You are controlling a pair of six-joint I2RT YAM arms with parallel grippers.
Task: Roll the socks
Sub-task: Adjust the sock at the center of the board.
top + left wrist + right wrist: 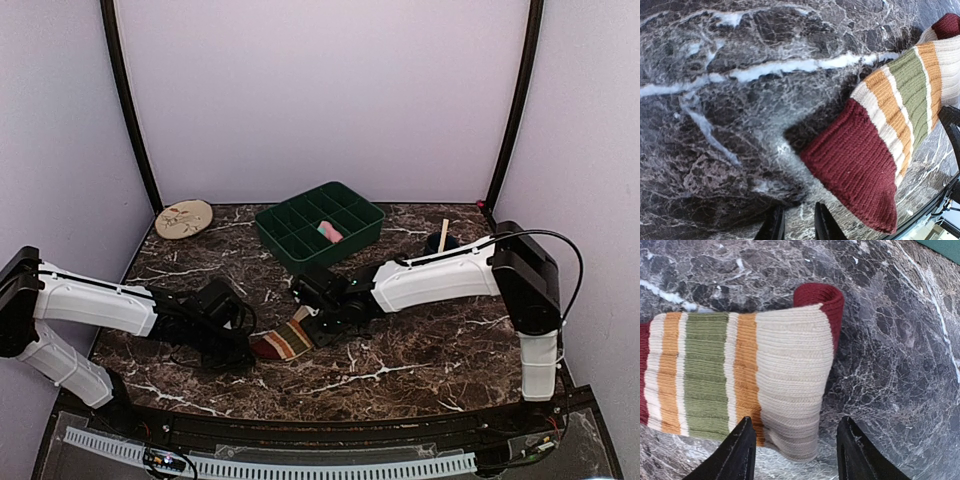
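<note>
The striped sock (284, 342) lies on the marble table between both grippers, beige with maroon, orange and olive bands. In the right wrist view its beige end (790, 370) is folded over, the maroon heel (822, 297) curling behind. My right gripper (316, 326) (796, 422) is open, its jaws wide apart astride that folded end and not closed on it. My left gripper (243, 347) (797, 215) is narrowly open and empty, just left of the sock's maroon end (855, 160). The pink sock (329, 232) lies in a compartment of the green tray (290, 250).
A round beige disc (184, 218) lies at the back left. A dark cup with a wooden stick (443, 238) stands right of the tray, behind my right arm. The table's front edge runs just below the sock.
</note>
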